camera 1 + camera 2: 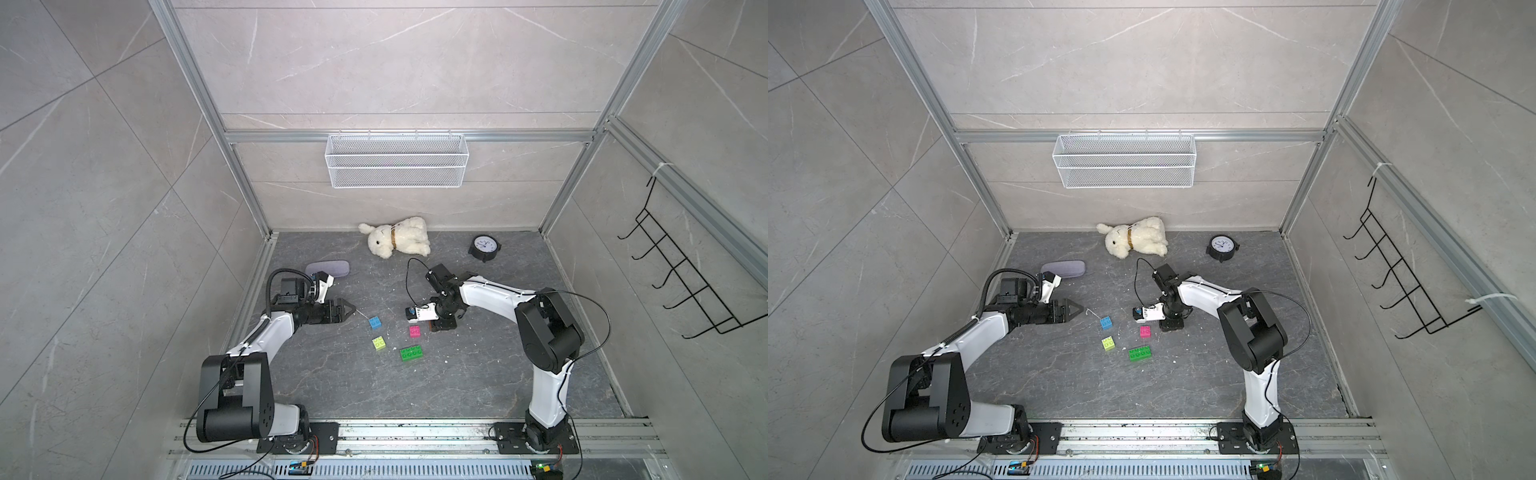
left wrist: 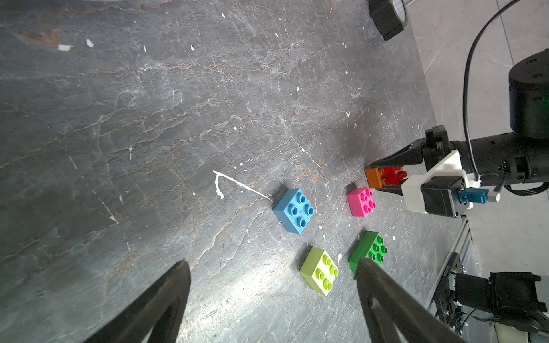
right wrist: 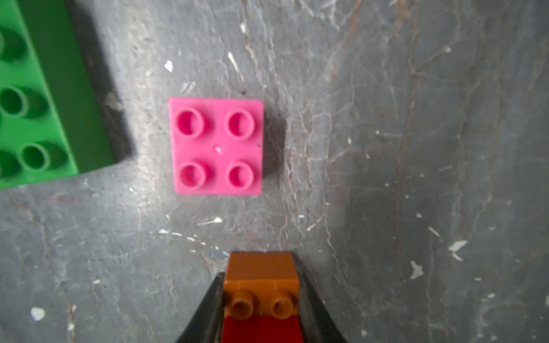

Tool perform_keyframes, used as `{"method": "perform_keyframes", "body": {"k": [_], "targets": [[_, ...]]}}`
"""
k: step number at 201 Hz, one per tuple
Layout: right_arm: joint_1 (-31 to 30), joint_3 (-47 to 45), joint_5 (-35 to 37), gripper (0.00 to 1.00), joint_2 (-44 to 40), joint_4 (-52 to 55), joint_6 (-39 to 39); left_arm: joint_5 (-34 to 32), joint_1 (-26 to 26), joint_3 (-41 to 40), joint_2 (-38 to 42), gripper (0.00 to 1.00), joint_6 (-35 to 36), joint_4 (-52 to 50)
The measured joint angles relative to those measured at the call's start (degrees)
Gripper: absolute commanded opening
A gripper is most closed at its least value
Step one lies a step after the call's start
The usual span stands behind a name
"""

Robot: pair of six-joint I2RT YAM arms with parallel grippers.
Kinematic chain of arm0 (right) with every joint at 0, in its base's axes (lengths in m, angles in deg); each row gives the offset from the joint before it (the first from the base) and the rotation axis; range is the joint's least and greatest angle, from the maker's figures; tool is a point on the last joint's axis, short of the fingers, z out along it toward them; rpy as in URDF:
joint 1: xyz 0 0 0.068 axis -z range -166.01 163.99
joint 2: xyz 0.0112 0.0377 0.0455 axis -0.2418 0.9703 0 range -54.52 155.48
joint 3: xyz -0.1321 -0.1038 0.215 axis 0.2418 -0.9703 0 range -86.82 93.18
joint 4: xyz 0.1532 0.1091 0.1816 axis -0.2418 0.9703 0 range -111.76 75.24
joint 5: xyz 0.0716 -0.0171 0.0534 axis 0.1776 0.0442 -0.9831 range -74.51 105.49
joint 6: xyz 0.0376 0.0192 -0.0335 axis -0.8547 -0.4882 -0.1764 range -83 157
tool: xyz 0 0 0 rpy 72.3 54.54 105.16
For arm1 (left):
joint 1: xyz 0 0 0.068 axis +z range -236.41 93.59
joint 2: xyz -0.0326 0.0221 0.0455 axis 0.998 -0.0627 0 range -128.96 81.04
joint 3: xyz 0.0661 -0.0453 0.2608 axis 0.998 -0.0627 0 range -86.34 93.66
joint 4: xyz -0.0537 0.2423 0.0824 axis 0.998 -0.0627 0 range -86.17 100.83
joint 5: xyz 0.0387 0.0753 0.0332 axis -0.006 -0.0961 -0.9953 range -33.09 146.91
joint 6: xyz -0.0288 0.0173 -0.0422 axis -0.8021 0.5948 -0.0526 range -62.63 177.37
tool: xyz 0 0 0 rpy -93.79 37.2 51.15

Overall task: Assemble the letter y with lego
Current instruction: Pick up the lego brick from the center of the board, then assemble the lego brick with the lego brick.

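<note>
A dark stone table (image 1: 332,382) is seen from above, with two robot arms reaching in from the near edge. The right hand (image 3: 260,274) is closed on an orange brick (image 2: 375,177) and a red brick (image 2: 392,174), which are gripped together between the jaws, low over the table; whether they touch it cannot be told. The orange studs are seen at the seam between the two, so the pair is judged to be only loosely joined, as the start of the letter's stem.

A pink brick (image 3: 218,146) lies flat, studs up, just ahead of the held pair and apart from it. It is judged to be the next piece for the stem, which would explain why the pair is pointed at it. Beside the pink brick lies a long green brick (image 1: 410,353). A light green brick (image 1: 378,343) and a blue brick (image 1: 375,322) are spread further toward the left arm, all separate and studs up.

The left hand (image 2: 269,266) is held wide open and empty above the table, with the blue brick nearest ahead of it, apparently parked clear of the work. No letter is formed yet. A plush rabbit (image 1: 397,237) and a small clock (image 1: 484,247) lie by the far wall, well apart from the bricks
</note>
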Motion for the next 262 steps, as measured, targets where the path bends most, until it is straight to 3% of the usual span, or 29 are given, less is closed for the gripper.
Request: {"method": "perform_keyframes", "body": {"k": [128,262], "targets": [[-5.4,3.4,-0.4,0.30,-1.6,2.8,-4.5,0.0,0.0,0.0,0.0,0.90,0.0,0.0],[-6.0,5.8,-1.4,0.28,0.9,4.3,-5.2,0.0,0.0,0.0,0.0,0.90,0.0,0.0]]}}
